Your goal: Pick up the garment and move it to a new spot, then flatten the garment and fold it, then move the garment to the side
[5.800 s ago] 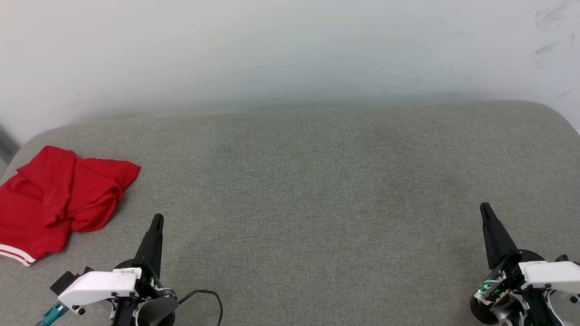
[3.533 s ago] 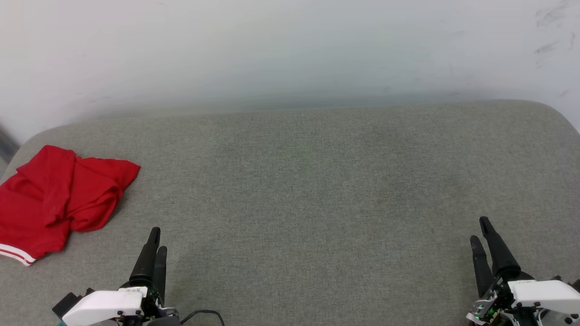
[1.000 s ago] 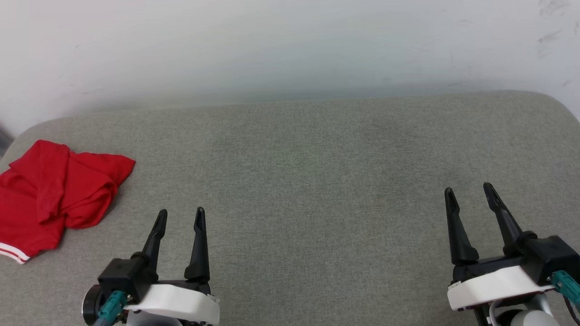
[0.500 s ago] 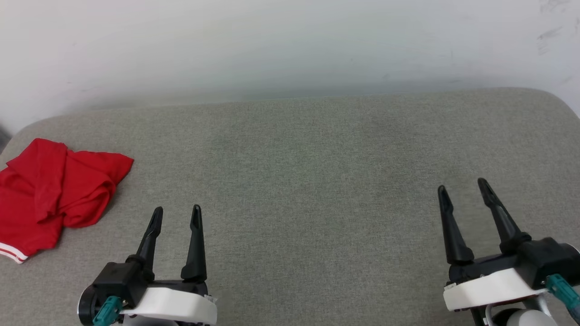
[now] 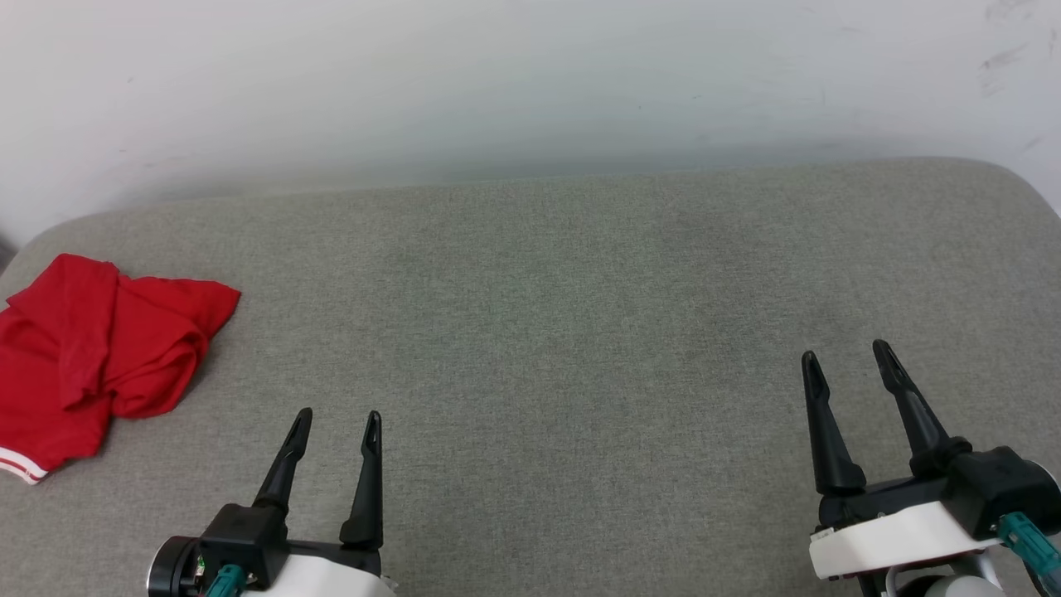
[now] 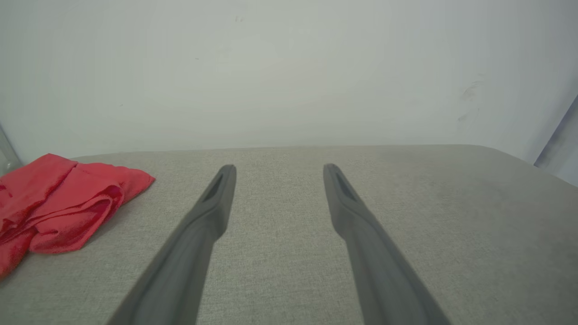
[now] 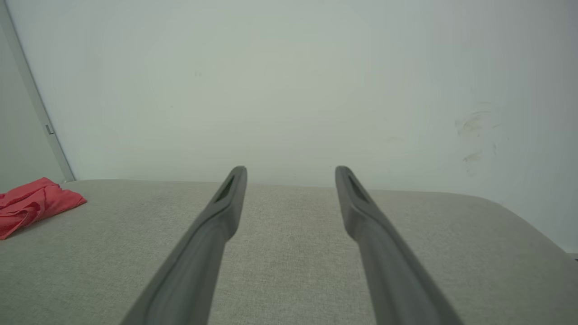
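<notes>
- garment [image 5: 91, 356]: red crumpled heap at the far left of the grey fabric surface [image 5: 580, 332], about 9 o'clock in the head view and cut off by that view's left edge. Nothing is touching it.
- Heap's long axis, as I read it, runs about 8-to-2 o'clock. The striped trim [image 5: 21, 466] is at the 8 o'clock end and a loose red corner [image 5: 224, 294] at the 2 o'clock end. Front print isn't visible, so I can't tell which face is up.
- left gripper [image 5: 339, 414]: fingers spread, holding nothing, aimed about 12 o'clock over bare fabric. The garment lies at about 10 o'clock from the tips, near but clearly apart. The left wrist view agrees, with the heap off the left of the finger line, not between the fingers.
- right gripper [image 5: 845, 351]: fingers spread, holding nothing, aimed about 12 o'clock. The garment is at about 9 o'clock from it, well apart, with most of the surface in between.
- Call: the left arm is much nearer, so the pick is its job. The fingers need to swing toward 10 o'clock first, since straight ahead misses the cloth. The loose corner is the closest edge to them.
</notes>
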Robot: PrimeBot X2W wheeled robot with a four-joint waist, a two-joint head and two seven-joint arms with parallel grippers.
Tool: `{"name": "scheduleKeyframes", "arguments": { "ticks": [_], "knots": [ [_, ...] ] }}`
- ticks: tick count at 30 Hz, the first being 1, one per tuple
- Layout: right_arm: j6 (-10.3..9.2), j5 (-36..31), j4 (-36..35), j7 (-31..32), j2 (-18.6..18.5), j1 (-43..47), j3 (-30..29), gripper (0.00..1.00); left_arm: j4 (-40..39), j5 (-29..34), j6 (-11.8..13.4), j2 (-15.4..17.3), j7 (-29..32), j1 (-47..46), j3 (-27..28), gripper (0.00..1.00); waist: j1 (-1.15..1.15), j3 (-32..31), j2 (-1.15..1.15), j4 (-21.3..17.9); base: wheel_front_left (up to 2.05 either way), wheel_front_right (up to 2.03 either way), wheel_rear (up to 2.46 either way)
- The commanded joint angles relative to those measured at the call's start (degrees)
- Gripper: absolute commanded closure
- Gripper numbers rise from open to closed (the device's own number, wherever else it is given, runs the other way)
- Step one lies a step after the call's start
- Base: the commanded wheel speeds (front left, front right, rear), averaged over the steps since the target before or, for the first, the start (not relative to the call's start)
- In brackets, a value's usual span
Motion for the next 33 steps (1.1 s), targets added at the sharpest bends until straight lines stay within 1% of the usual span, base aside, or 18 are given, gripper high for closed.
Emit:
{"name": "scheduleKeyframes", "arguments": {
  "ticks": [1, 11, 15, 18, 24, 33],
  "knots": [
    [-0.02, -0.77, -0.04, -0.48, 0.03, 0.61, 0.08, 0.0, -0.12, 0.93, -0.28, -0.09, -0.44, -0.08, -0.02, 0.0, 0.01, -0.02, 0.0, 0.03, 0.0, 0.0, 0.0],
    [-0.02, -3.07, 0.18, -1.42, 0.02, 0.96, -0.18, 0.0, -0.77, 4.91, -1.08, -0.5, -1.44, 0.51, 0.21, 0.0, 0.01, 0.1, 0.0, 0.26, 0.0, 0.0, 0.0],
    [-0.02, -2.6, 0.6, -1.35, 0.02, 1.14, 0.02, 0.0, -0.3, 4.35, -1.25, -0.57, -1.33, 0.34, 0.71, 0.0, 0.01, 0.21, 0.0, 0.74, 0.0, 0.0, 0.0],
    [-0.02, -2.67, 0.56, -1.35, 0.03, 1.11, -0.09, 0.0, -0.21, 3.81, -1.19, -0.58, -1.33, -0.21, 1.21, 0.0, 0.01, 0.27, 0.0, 1.8, 0.0, 0.0, 0.0],
    [-0.02, -2.82, 0.5, -1.35, 0.04, 1.65, 0.81, 0.0, 0.07, 3.15, -0.82, -0.59, -1.33, -0.33, 2.21, 0.0, 0.01, -0.15, 0.0, 6.3, 0.0, 0.0, 0.0],
    [-0.02, -3.18, 0.96, -1.35, 0.02, 2.71, 2.85, 0.0, -0.1, 3.38, -0.73, -0.6, -1.33, 1.71, 6.23, 0.0, 0.01, -2.18, 0.0, 15.82, 0.0, 0.0, 0.0]
  ]
}}
